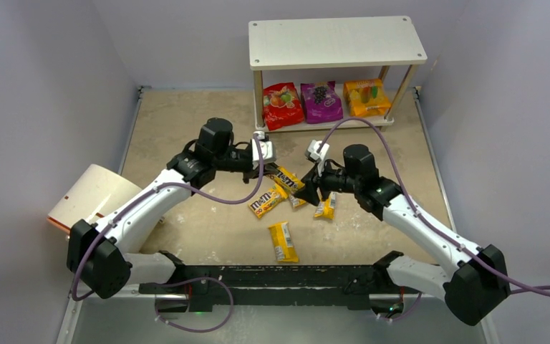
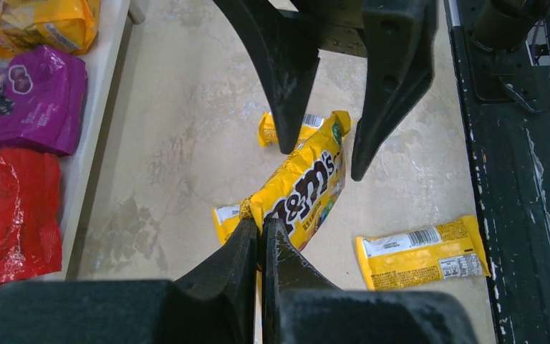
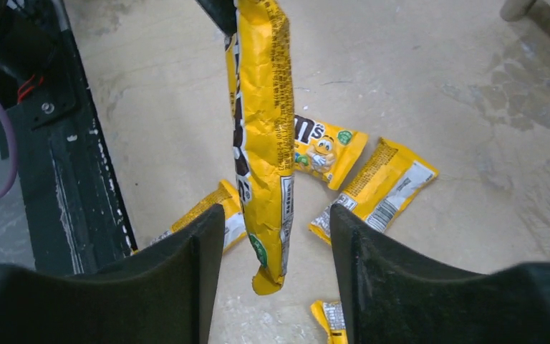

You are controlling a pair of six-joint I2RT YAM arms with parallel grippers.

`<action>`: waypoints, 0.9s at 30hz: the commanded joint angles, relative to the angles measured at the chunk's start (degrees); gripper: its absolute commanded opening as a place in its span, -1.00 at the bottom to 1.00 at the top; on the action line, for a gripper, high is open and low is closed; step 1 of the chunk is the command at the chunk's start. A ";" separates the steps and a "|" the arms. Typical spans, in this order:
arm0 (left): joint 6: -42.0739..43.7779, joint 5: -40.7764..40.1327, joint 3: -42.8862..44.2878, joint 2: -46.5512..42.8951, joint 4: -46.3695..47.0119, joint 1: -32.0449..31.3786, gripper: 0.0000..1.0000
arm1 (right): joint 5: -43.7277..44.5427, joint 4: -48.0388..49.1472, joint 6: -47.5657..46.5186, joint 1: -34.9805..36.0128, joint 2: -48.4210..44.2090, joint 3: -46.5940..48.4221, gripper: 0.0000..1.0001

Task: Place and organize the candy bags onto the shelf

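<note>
The shelf [image 1: 336, 41] stands well away at the back. The left gripper [image 2: 261, 231] pinches one end of a lifted yellow M&M's packet [image 3: 261, 129]. Its long axis runs into the right gripper [image 3: 276, 215], whose spread jaws flank the free end.

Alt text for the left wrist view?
Left fingers pinch one end of a yellow M&M's packet; the right fingers straddle its other end, open. Other yellow packets lie on the table, three pouches on the shelf at left.

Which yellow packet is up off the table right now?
The yellow packet pinched at one end by the left gripper, hanging between the open fingers of the right gripper. The other yellow packets lie flat on the table.
</note>
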 commanded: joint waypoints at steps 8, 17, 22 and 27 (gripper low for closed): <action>-6.09 -2.17 2.63 -2.33 4.49 -0.17 0.28 | -4.99 4.70 11.84 0.11 -0.61 1.22 -0.76; -40.64 -55.14 -5.32 -24.26 13.04 -0.20 0.84 | 6.67 3.24 28.02 0.02 1.34 14.34 -0.97; -45.23 -62.58 -11.62 -31.08 15.14 -0.14 0.92 | 7.29 3.05 30.96 -0.37 12.17 31.01 -0.98; -49.59 -65.16 -9.28 -26.77 6.93 -0.19 0.92 | 4.37 2.18 38.51 -5.98 27.08 50.13 -0.98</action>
